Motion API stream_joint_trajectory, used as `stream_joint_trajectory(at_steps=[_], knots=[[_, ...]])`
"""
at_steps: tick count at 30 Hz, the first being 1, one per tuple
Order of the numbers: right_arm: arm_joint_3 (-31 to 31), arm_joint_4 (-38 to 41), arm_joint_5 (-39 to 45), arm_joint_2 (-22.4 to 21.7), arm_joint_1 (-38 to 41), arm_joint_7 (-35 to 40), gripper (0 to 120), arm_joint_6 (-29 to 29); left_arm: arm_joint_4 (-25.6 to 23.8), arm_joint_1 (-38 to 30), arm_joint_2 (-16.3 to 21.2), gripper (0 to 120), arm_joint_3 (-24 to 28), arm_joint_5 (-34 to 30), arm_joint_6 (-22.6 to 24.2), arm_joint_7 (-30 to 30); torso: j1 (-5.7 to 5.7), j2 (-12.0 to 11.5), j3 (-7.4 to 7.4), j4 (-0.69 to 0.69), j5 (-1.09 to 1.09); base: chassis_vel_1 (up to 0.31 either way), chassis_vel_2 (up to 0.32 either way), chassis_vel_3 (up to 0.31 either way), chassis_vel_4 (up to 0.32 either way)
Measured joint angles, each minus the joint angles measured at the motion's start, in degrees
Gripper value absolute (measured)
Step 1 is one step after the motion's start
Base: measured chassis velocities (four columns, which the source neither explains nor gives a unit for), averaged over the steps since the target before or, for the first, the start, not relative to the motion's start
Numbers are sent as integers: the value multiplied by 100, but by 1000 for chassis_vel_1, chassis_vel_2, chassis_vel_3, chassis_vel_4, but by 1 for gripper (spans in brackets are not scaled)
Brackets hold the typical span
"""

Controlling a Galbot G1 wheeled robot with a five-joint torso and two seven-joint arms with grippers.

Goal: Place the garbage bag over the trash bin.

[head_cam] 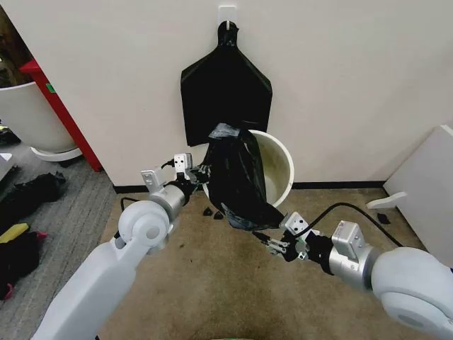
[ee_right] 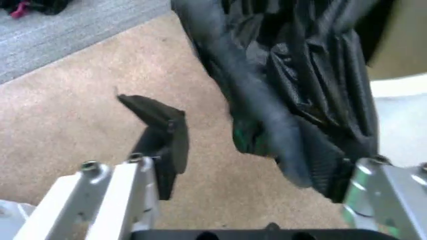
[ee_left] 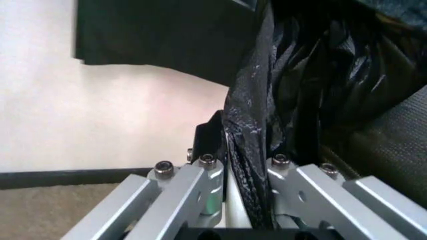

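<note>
Small round cream-white plastic trash bin (head_cam: 282, 170) stands on the tan carpet floor (head_cam: 212, 283) against the pale wall (head_cam: 340, 85), its open mouth showing toward the head camera.

Thin, glossy, crinkled black plastic garbage bag (head_cam: 237, 177) hangs over the bin's left rim and front side. Bag's top edge sits at rim level; the bunched lower end sags below the bin toward the carpet. The bin's right half and inner wall are uncovered.

Left claw (head_cam: 202, 173) is at the bin's left edge, level with the rim. In the left wrist view its fingers (ee_left: 200, 172) are drawn close on a gathered fold of the bag (ee_left: 293, 90), film pinched between them: clamped on the bag.

Right claw (head_cam: 272, 243) is low, in front of the bin, just beneath the bag's sagging lower end. In the right wrist view the fingers (ee_right: 163, 145) stand well apart; the bag (ee_right: 293, 85) hangs in the gap and lies against the far finger, the near finger clear of it over carpet. Claw spread, not gripping.

Flat shield-shaped bunch of black bags (head_cam: 225, 95), gathered to a point, hangs from a white wall hook (head_cam: 227, 14) directly above and behind the bin.

Large white rounded planter pot (head_cam: 28, 113) sits far left, beside a red post (head_cam: 60, 110), well apart from the bin.
</note>
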Motion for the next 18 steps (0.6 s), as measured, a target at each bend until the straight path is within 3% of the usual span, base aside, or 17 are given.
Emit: stream_joint_trajectory(at_steps=[11, 15, 18], knots=[[605, -1, 1343, 18, 13, 883, 97, -148, 125, -25, -12, 5, -9, 66, -113, -108, 0, 0, 0, -1, -2, 0, 0, 0, 0], [708, -4, 1481, 59, 100, 834, 100, -53, 124, -26, 56, 5, -22, 98, -127, -108, 0, 0, 0, -1, 1, 0, 0, 0, 0], [1037, -5, 2060, 80, 519, 853, 100, 86, 83, 7, 116, 5, -19, 169, -127, -35, 0, 0, 0, 0, -1, 0, 0, 0, 0]])
